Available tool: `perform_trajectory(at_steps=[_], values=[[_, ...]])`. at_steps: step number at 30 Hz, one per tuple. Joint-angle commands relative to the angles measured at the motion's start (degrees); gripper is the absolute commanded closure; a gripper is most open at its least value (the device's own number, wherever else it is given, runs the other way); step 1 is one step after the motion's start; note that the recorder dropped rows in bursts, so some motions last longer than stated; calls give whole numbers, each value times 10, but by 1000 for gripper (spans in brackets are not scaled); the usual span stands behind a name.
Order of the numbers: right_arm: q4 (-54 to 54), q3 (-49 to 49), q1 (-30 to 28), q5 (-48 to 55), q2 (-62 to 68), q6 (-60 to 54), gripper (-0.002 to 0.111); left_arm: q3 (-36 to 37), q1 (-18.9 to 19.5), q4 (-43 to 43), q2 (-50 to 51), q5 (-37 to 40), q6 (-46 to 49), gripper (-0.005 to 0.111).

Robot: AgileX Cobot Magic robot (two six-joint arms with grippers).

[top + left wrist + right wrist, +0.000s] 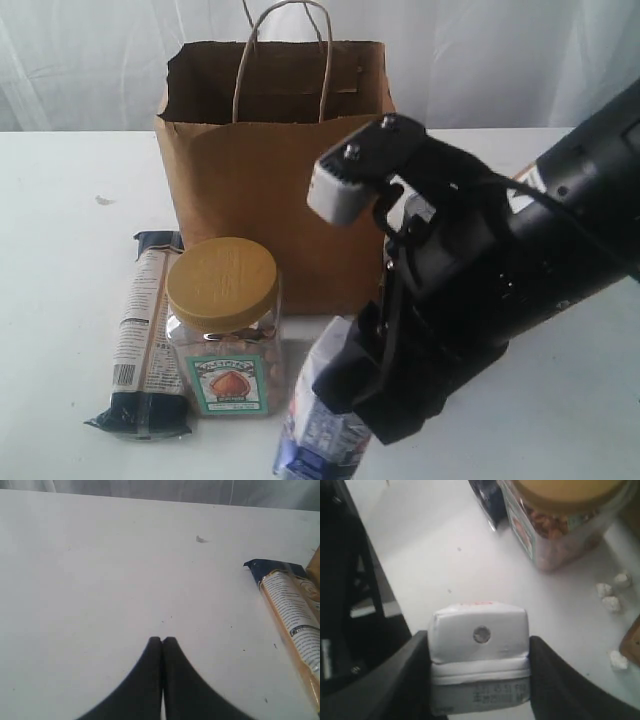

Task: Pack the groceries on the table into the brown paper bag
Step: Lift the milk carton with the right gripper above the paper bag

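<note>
The brown paper bag (270, 170) stands open at the back middle of the table (70, 300). In front of it to the left stands the tan-lidded nut jar (225, 325), with the long dark-blue and beige packet (150, 330) lying beside it. My right gripper (345, 385) is shut on the small white-blue carton (318, 435), tilted, at the front of the table. The right wrist view shows the carton (479, 635) squeezed between both fingers of that gripper (479, 647). My left gripper (162, 640) is shut and empty over bare table, with the packet (292, 620) off to one side.
Small white crumbs (610, 597) lie on the table near the nut jar (560, 520). A brown edge (632, 645) shows at the border of the right wrist view; what it belongs to I cannot tell. My right arm (520, 260) hides the table's right side.
</note>
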Motion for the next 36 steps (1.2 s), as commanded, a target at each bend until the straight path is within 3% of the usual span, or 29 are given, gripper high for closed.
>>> perform_trajectory(at_steps=[1, 6, 12, 17, 24, 27, 31, 36], values=[[101, -23, 0, -8, -36, 8, 91, 2, 1, -5, -2, 2, -2, 107], [197, -47, 0, -29, -48, -2, 91, 2, 1, -5, -2, 2, -2, 107], [336, -98, 0, -142, -48, -144, 91, 2, 1, -5, -2, 2, -2, 107], [493, -134, 0, -430, -48, -288, 91, 2, 1, -5, -2, 2, -2, 107], [486, -138, 0, -786, -33, -327, 91, 2, 1, -5, -2, 2, -2, 107], [486, -138, 0, -810, -16, -327, 91, 2, 1, -5, -2, 2, -2, 107], [483, -138, 0, -743, 9, -330, 91, 2, 1, -5, -2, 2, -2, 107], [473, -138, 0, -734, 44, -403, 91, 2, 1, -5, -2, 2, -2, 107]])
